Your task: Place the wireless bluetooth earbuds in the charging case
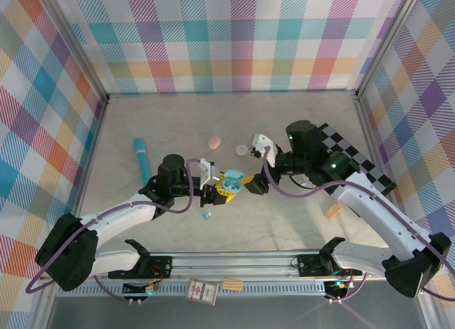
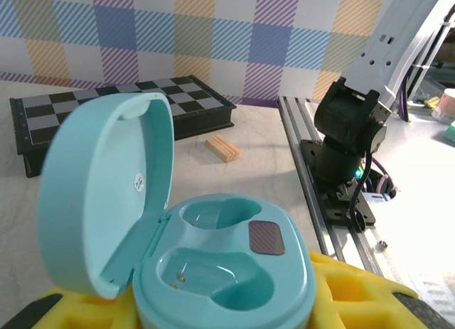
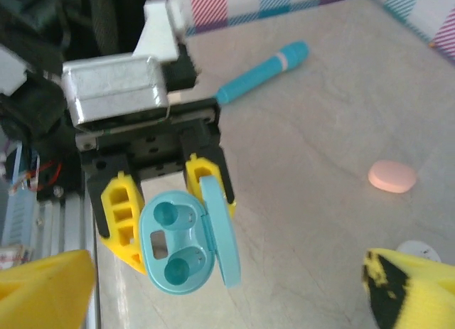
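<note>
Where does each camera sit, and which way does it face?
Top external: above and behind the bases, looking down on the table; both arms, left hand holding the open teal case, right hand open beside it.
Left wrist: low behind the case, facing the chessboard and right arm's base; own yellow fingers below.
Right wrist: above the case, facing the left hand; own yellow fingers at bottom corners.
All three share the case.
</note>
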Tool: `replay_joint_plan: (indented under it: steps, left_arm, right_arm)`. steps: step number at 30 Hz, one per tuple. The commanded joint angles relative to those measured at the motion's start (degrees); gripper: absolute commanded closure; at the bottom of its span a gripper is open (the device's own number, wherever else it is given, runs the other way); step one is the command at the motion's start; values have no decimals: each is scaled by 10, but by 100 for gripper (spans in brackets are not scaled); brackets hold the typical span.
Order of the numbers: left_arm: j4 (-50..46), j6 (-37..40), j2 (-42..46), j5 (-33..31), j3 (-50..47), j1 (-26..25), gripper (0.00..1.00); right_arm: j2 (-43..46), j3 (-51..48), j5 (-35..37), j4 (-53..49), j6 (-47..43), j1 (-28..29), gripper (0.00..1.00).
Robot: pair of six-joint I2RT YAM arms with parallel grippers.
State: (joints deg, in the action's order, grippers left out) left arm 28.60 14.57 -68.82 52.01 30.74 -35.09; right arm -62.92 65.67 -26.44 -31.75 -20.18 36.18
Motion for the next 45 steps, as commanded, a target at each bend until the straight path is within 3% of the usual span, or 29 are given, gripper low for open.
replay_joint_plan:
  steps: [1,8,11,19,25,28,45]
  left_arm:
    - [36,-11,1,19,-10,8,67]
    - [71,-25,1,22,-20,19,67]
    - [87,-33,-6,25,-21,19,67]
    - [109,-41,-13,33,-20,19,67]
    - [90,-31,0,29,-20,19,67]
    - [82,-27,2,28,-18,19,67]
    - [68,-23,4,31,-12,19,67]
  right_arm:
    - [24,-26,4,67,91,-33,1]
    - [70,-110,173,102,307,-137,0]
    - [64,-141,236,80,404,-180,5]
    - [43,-292,215,159,633,-280,24]
    - [1,-349,191,232,688,-318,44]
    - [-16,-366,184,256,709,-333,49]
    - [-107,-389,170,317,724,-359,55]
